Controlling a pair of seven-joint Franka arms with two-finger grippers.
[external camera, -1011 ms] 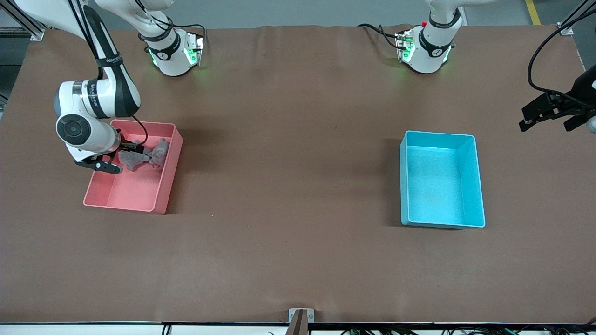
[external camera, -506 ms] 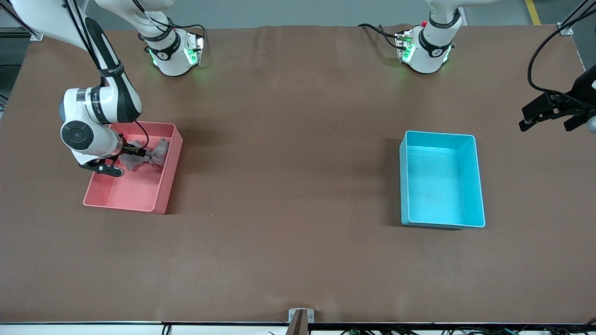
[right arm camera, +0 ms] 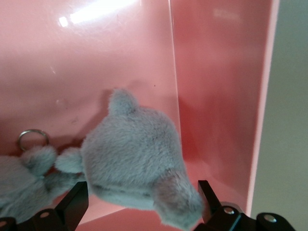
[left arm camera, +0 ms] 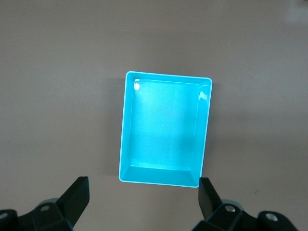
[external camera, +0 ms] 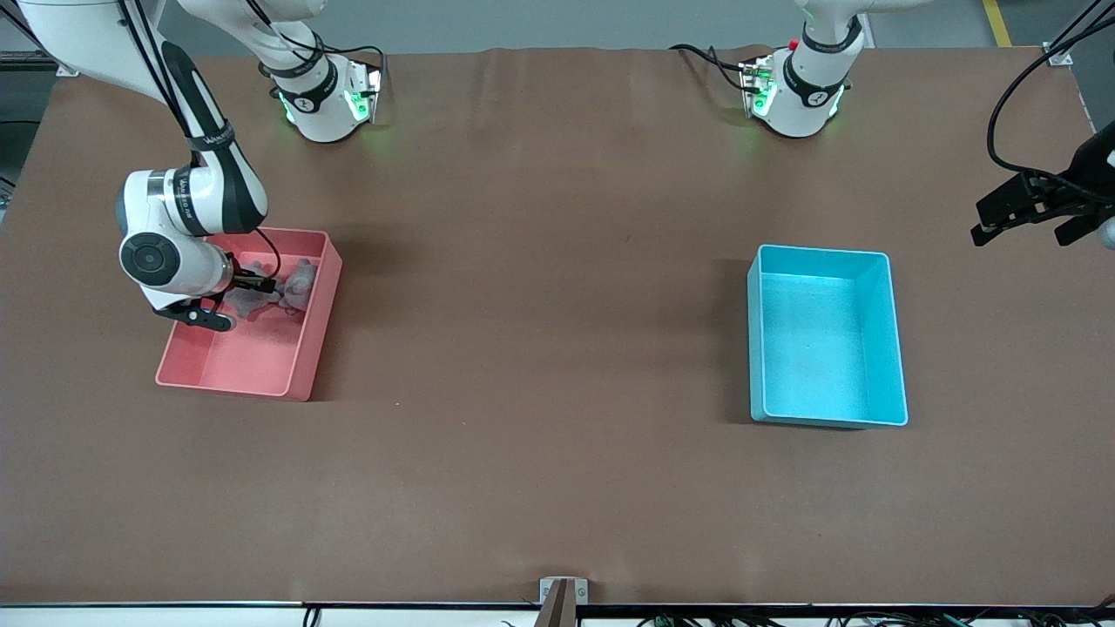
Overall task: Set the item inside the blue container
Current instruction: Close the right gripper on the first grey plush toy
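The item, a grey plush toy [external camera: 283, 289] with a metal key ring [right arm camera: 32, 137], lies in the pink bin [external camera: 253, 357] toward the right arm's end of the table. My right gripper [external camera: 228, 299] is down inside that bin and open. In the right wrist view its fingers [right arm camera: 77, 202] stand on either side of the plush toy [right arm camera: 134, 163], and the right gripper [right arm camera: 143, 207] is not closed on it. The blue container [external camera: 823, 348] stands empty toward the left arm's end. My left gripper [external camera: 1032, 222] waits open over the bare table beside it. The left wrist view shows the blue container [left arm camera: 163, 130] past the left gripper [left arm camera: 143, 197].
The pink bin's tall walls [right arm camera: 216, 96] close round the plush toy and my right gripper. A wide stretch of brown table [external camera: 540, 305] lies between the two bins. A small bracket [external camera: 563, 592] sits at the table edge nearest the front camera.
My right gripper has sunk a little lower into the pink bin, closer round the plush toy. The left arm has not moved.
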